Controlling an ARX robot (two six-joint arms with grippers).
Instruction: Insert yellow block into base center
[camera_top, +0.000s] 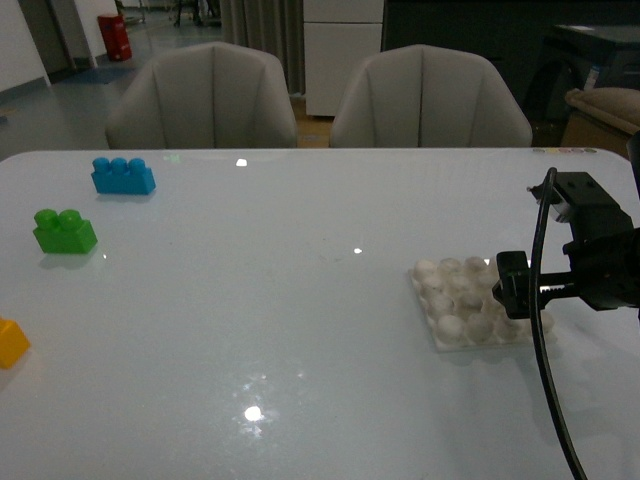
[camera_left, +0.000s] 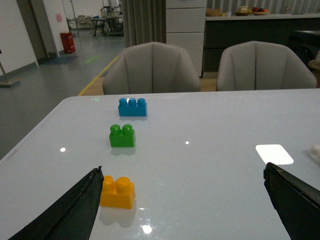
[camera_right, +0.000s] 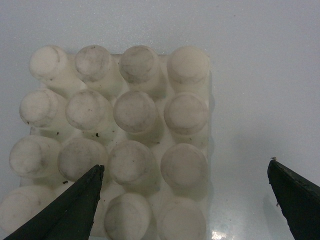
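The yellow block (camera_top: 10, 343) lies on the white table at the far left edge. In the left wrist view the yellow block (camera_left: 117, 192) sits just beside one finger of my open, empty left gripper (camera_left: 183, 170), not between its jaws. The base (camera_top: 470, 305), a white studded plate, lies on the right side of the table. My right gripper (camera_top: 510, 285) hovers open and empty over its right part. In the right wrist view the base (camera_right: 120, 140) fills the left and middle of the frame, with one finger of the right gripper (camera_right: 185, 165) over its studs and the other over bare table.
A green two-stud brick (camera_top: 65, 231) and a blue three-stud brick (camera_top: 122, 175) stand at the table's back left. Two grey chairs (camera_top: 200, 100) stand behind the table. A bright rectangle of reflected light (camera_left: 274, 154) lies on the tabletop. A black cable (camera_top: 540, 330) hangs by the right arm.
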